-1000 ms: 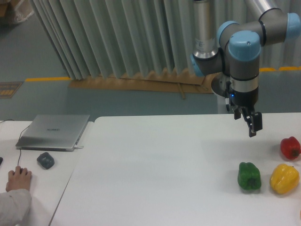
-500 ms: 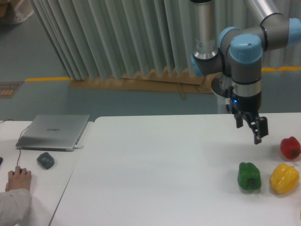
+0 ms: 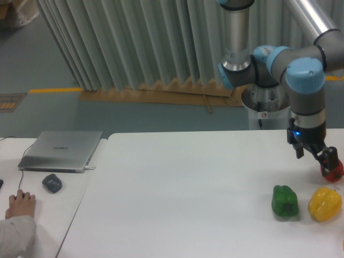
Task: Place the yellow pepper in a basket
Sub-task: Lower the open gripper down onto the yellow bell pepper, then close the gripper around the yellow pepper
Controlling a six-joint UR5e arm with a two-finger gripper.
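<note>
pale ribbed curtains back a white table [image 3: 188, 183]. at nine o'clock a closed silver laptop [image 3: 60, 150] shows faint, unreadable lettering. the glossy yellow bell pepper [image 3: 324, 203] sits untouched at four o'clock, no basket visible. the black two-finger gripper [image 3: 324, 158] hovers above; jaw state cannot be told.

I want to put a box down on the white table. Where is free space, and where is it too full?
The white table is bare from its left edge, beside the laptop, across to the green pepper. The right end is crowded: green pepper, yellow pepper and red pepper sit close together, with the gripper hanging well above them.
</note>
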